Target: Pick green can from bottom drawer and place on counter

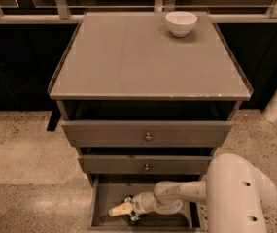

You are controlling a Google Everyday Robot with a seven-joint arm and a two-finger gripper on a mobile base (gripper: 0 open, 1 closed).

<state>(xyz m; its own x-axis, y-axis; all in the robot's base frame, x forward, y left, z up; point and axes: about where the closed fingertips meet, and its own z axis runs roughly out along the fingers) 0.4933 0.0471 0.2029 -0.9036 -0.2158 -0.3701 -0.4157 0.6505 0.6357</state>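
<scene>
Reaching down low, we have our gripper inside the bottom drawer, because that is where the green can is. The drawer is pulled out, so our arm can get in from the right side. The can lies on the drawer floor, right by the gripper. We see only little green bits of it poking out above and below. We cannot tell if the jaws are wide, narrow or holding the can, since the gripper hides most of it. The counter up top is flat and has lots of bare room, so we think it is a good spot for the can. A white bowl sits near its back right corner.
</scene>
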